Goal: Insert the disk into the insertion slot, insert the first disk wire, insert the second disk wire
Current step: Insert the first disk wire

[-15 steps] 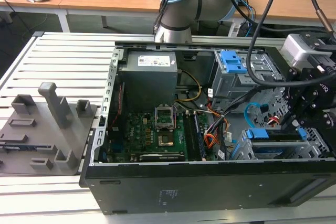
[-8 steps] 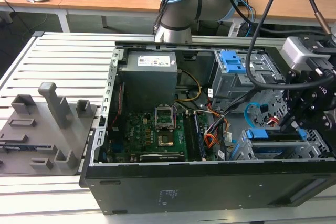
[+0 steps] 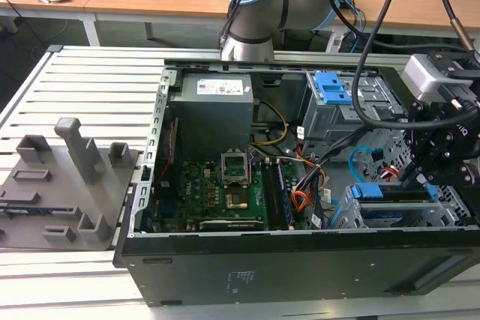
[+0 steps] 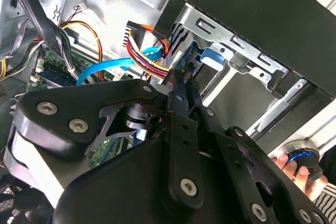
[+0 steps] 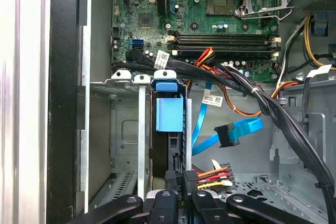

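Aluminium slatted surface [image 3: 90,73] carries the open black computer case [image 3: 300,267], lying on its side with the green motherboard [image 5: 210,3] exposed.

Insertion slot [image 5: 122,124], the low perforated grey cage, sits at the case's end toward the exterior view's right, below the taller cage with the blue latch [image 3: 331,86]. Disk [image 5: 169,114] sits in its bay, blue carrier tab facing out and flush between the cage rails. By the look of it, the first step is done.

Tool [image 5: 181,184] is down at the disk's connector end. In the second wrist view its fingers [image 4: 181,93] stand closed on the edge of the disk, so I judge it clenched on the disk. The red, orange and yellow strands fan out from right beside the fingertips. Whether their plug is at the disk's connector, touching it or seated, I cannot tell, as the fingers cover the place where the two would meet. Whether the second step has begun is not confirmed either.

Second disk wire [image 5: 239,129] hangs free — the light-blue ribbon loops through the open space beside the slot. Its small black plug [image 5: 227,136] is clear of the disk and touches nothing, so the third step is not yet done.
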`<act>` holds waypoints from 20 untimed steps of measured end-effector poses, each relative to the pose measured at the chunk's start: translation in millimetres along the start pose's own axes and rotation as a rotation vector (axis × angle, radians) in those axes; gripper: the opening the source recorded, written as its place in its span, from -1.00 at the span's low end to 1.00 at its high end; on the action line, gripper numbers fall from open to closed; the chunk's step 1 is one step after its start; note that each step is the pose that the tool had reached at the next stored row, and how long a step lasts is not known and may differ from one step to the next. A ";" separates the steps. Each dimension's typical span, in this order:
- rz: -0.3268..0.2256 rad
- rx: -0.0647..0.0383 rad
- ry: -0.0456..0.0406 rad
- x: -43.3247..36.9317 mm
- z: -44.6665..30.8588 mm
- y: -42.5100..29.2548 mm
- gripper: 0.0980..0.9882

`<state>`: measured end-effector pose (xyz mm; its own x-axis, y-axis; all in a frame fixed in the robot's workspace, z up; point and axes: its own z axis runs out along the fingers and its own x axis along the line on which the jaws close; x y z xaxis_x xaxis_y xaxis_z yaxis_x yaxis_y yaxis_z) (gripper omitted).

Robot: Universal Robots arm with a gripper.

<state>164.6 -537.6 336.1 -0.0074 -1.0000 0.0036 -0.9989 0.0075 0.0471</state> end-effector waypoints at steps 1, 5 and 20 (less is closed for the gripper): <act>0.000 0.000 0.0001 0.0 0.0 0.0 -0.85; 0.000 0.000 -0.0001 0.0 0.0 -0.1 -0.68; 0.000 0.000 -0.0001 -2.8 -41.3 1.9 -0.98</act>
<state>164.7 -534.7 377.4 -0.0073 -1.0000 0.0035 -0.9989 0.0074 0.0471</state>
